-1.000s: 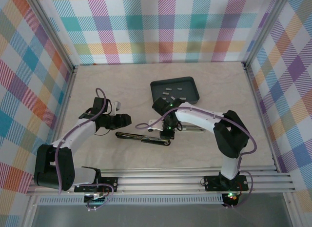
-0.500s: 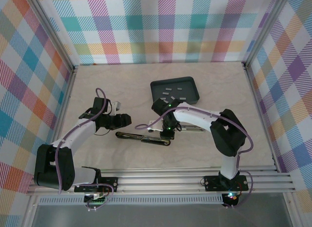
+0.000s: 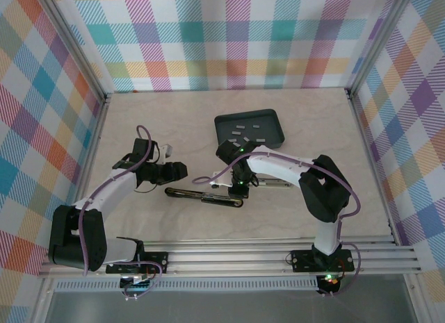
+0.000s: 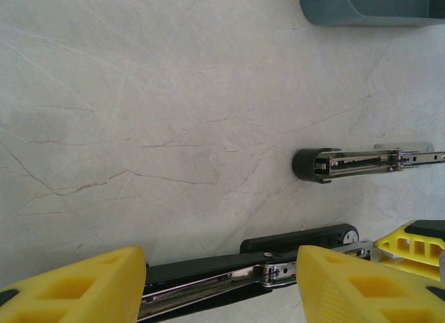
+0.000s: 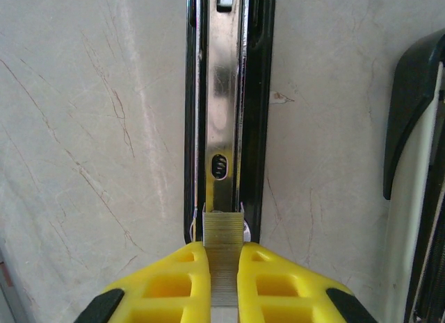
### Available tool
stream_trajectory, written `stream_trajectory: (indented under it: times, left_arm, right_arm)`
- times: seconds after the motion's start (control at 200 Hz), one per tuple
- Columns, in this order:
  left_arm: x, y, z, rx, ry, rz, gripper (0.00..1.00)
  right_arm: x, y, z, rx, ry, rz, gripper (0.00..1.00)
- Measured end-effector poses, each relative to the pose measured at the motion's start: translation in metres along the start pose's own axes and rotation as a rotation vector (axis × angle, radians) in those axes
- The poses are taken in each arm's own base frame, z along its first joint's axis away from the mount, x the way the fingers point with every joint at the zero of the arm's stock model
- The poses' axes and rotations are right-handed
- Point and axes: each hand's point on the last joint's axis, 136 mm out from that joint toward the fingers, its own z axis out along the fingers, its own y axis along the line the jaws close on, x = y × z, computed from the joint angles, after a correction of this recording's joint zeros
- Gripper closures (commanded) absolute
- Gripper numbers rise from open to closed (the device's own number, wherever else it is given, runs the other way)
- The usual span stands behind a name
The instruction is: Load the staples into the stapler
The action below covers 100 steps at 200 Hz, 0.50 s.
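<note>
The right claw (image 5: 224, 252), its arm stretched left across the worktop (image 5: 83, 128), is clamped on a strip of staples (image 5: 224, 229) at the channel end of the open stapler (image 5: 224, 94). The left claw (image 4: 221, 267) hovers nearby, its fingers (image 4: 83, 288) apart.

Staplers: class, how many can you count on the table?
2. The open stapler lies at the table's centre; the second stapler lies to its right, partly hidden under the right arm.
</note>
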Motion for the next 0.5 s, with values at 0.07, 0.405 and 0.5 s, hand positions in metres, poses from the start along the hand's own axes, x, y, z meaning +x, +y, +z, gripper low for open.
stream_trajectory:
  times: [0.07, 0.405, 0.5]
  left_arm:
    - [0.0000, 0.0000, 0.0000, 0.000, 0.000, 0.000, 0.40]
    - [0.0000, 0.0000, 0.0000, 0.000, 0.000, 0.000, 0.40]
    - [0.0000, 0.0000, 0.0000, 0.000, 0.000, 0.000, 0.40]
  right_arm:
    - [-0.0002, 0.0004, 0.0000, -0.002, -0.001, 0.000, 0.89]
    - [0.0011, 0.0027, 0.0000, -0.012, 0.004, 0.005, 0.89]
    - [0.0011, 0.0032, 0.0001, -0.014, 0.004, 0.004, 0.89]
